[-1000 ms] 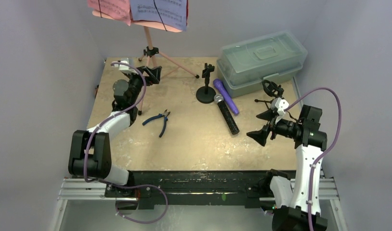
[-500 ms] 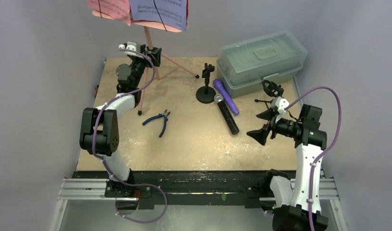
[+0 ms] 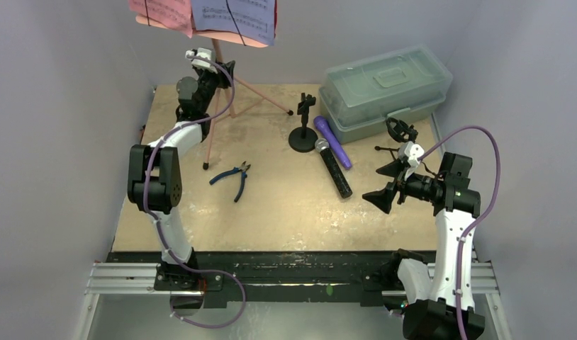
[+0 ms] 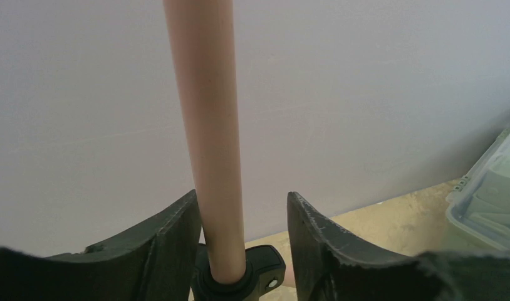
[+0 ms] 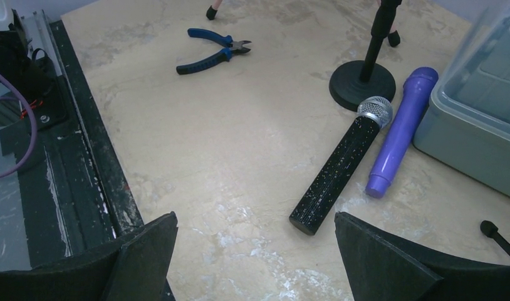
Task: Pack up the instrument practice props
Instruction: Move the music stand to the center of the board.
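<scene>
Left gripper (image 4: 241, 199) straddles the pole of the pink music rack (image 4: 205, 113), standing far-left on the table (image 3: 286, 212) - fingers apart, not clamped, gap on one side. Risk: an off-centre squeeze shoves the top-heavy rack, tipping it or spilling the sheets (image 3: 232, 14). Right gripper (image 5: 255, 216) is wide apart and empty, near the black mic (image 5: 340, 169) and purple mic (image 5: 400, 132) - both lie flat.

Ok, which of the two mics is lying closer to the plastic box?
The purple mic, lying between the black silver-headed mic and the greenish lidded box.
</scene>
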Robot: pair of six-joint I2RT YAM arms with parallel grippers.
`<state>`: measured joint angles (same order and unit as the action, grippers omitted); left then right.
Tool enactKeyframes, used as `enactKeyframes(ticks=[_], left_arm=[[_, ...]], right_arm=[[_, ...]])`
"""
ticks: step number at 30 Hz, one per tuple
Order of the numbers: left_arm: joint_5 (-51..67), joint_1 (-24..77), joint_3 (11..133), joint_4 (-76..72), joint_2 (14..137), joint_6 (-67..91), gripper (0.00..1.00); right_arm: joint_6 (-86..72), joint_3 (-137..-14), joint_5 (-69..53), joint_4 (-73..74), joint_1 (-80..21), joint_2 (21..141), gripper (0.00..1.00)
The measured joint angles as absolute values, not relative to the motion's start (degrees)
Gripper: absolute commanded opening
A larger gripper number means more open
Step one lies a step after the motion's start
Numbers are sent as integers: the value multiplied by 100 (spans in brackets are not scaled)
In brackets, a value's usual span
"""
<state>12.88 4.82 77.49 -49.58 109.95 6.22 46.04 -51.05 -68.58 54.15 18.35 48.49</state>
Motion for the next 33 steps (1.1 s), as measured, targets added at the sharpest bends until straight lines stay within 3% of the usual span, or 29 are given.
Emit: enactKeyframes(ticks=[2, 8, 18, 33], left_arm=[[1304, 480, 7841, -4904, 11089, 563, 38], [1293, 440, 8093, -4733, 11295, 482, 1], [1238, 445, 8202, -4318, 11231, 471, 0], [604, 486, 8101, -2554, 10420, 331, 0]], right_arm=[[4606, -5105, -6860, 5417, 1831, 4860, 99], [4606, -5105, -6864, 5417, 1826, 4928, 99], [4606, -5105, -6877, 5417, 1826, 4947, 99], [4606, -5105, -6879, 5417, 1826, 4890, 99]])
